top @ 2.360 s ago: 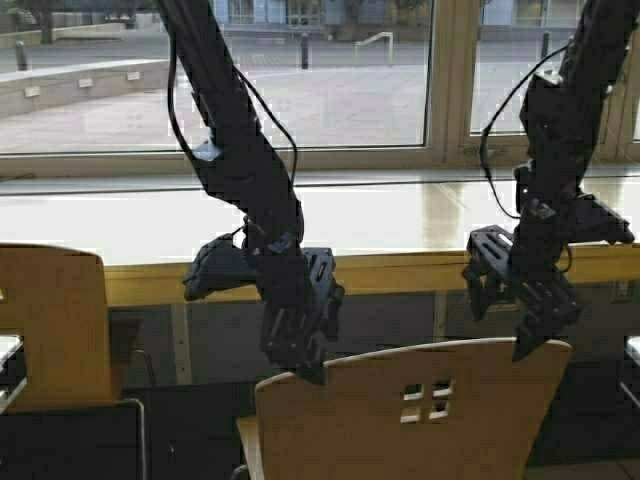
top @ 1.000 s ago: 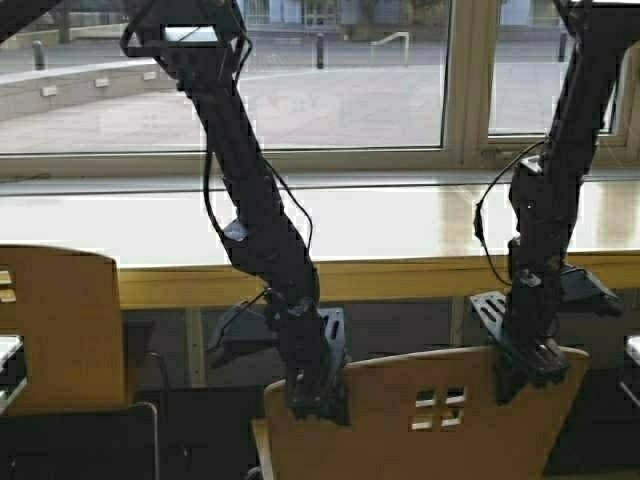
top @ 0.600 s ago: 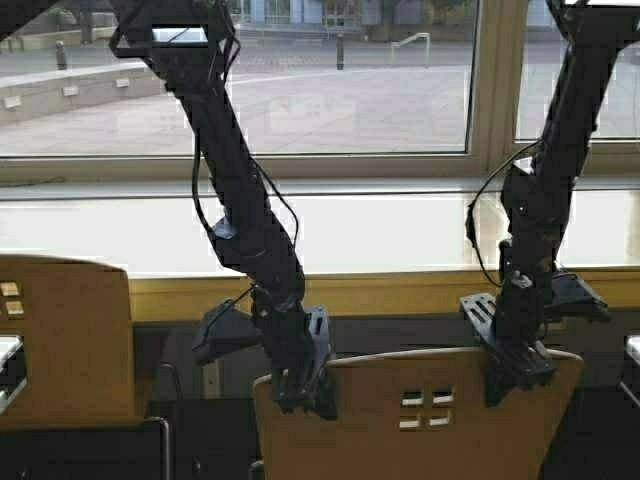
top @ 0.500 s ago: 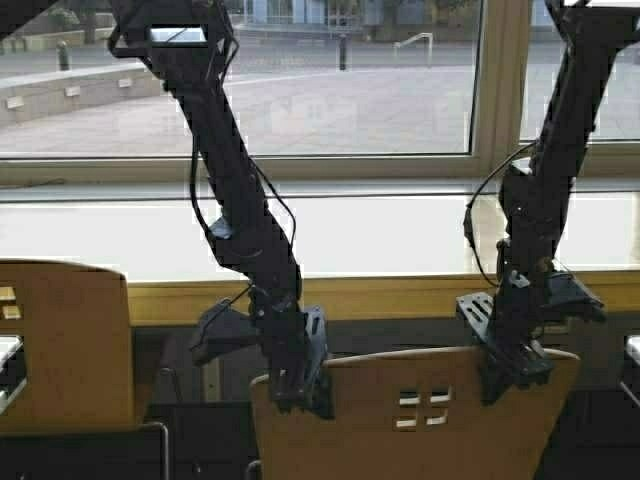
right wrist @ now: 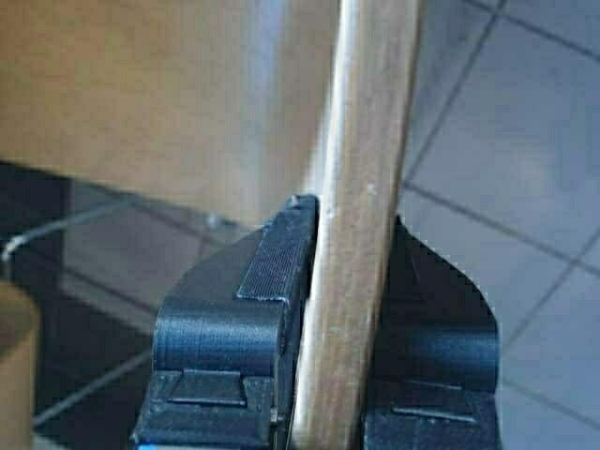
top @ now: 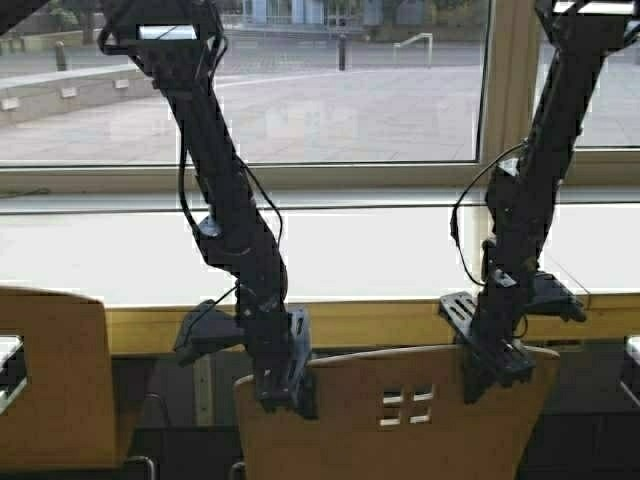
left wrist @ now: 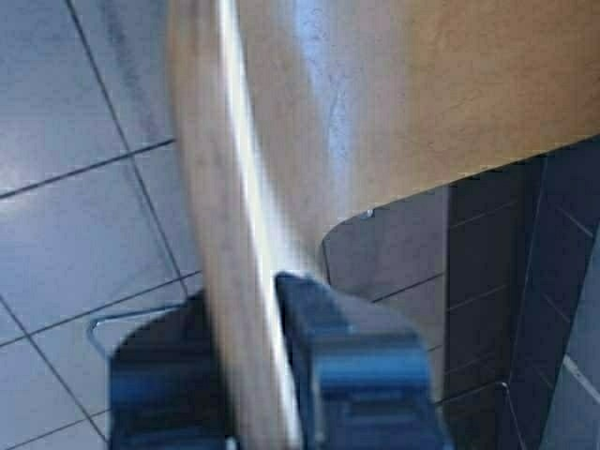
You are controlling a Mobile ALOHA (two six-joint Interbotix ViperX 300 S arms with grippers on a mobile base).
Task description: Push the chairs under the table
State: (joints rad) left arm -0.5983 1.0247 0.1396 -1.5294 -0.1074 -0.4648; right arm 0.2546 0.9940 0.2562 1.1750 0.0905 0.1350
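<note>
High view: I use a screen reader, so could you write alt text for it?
Two black robot arms grip the top edge of a light-brown moulded plywood chair backrest, left pincer at its left corner, right pincer near its right. Beyond stands the long pale table with a yellowish wood edge under a window; another chair sits left.

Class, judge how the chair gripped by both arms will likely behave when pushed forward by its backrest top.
The chair probably stays stiff: its moulded wood backrest shows no bend where the left gripper and right gripper clamp it. Pushed high on thin legs, it may tip. It looks fairly light.
</note>
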